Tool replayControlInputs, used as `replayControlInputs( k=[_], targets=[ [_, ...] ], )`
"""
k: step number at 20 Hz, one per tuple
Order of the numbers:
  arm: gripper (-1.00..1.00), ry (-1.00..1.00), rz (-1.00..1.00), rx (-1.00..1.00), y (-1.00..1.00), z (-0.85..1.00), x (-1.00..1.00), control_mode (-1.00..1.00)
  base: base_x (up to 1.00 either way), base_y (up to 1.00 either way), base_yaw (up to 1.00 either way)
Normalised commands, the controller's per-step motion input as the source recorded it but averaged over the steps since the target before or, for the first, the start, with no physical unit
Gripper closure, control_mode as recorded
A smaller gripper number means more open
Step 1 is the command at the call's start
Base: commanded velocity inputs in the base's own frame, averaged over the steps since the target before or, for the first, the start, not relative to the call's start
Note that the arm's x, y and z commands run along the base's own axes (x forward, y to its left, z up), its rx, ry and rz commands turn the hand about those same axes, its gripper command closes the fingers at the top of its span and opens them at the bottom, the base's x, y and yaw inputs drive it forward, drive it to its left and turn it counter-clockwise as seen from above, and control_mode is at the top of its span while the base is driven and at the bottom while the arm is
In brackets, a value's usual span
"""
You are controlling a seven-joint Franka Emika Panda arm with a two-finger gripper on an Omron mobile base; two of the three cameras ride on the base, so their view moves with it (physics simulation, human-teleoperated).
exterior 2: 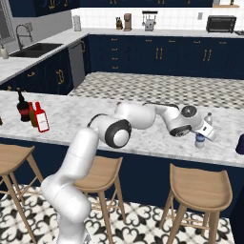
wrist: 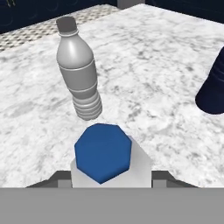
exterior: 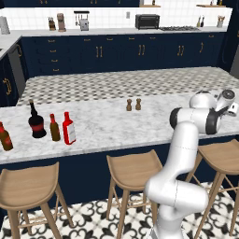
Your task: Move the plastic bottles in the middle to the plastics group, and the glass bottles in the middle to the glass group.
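Observation:
My gripper is shut on the small clear water bottle, seen from above with a blue top. The dark fingertips press on both of its sides. In the right base view the gripper holds that blue-banded bottle low at the counter's right end, just in front of the plain greyish plastic bottle. The flat red bottle and slim brown bottle stand at the left beside the black long-necked bottle. The stouter brown bottle is further left.
Two tiny brown shakers stand mid-counter. A dark navy rounded object sits close on the right of the held bottle. Wooden stools line the near side of the marble counter.

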Motion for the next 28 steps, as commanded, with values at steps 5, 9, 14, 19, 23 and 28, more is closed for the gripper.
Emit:
replayControlInputs(
  k=[5, 9, 14, 19, 23, 28],
  targets=[
    [1.0, 0.0, 0.08, 0.0, -0.07, -0.22, 0.18, -1.0, 0.0, 0.0, 0.0],
    [1.0, 0.0, 0.08, 0.0, -0.1, -0.26, 0.14, -1.0, 0.0, 0.0, 0.0],
    [1.0, 0.01, 0.08, 0.0, -0.09, -0.3, 0.09, -1.0, 0.0, 0.0, 0.0],
    [1.0, 0.05, 0.06, -0.02, 0.0, -0.44, 0.01, -1.0, 0.0, 0.0, 0.0],
    [1.0, 0.03, 0.05, -0.04, 0.0, -0.39, 0.07, -1.0, 0.0, 0.0, 0.0],
    [1.0, 0.02, 0.05, -0.05, 0.0, -0.45, 0.01, -1.0, 0.0, 0.0, 0.0]
  ],
)
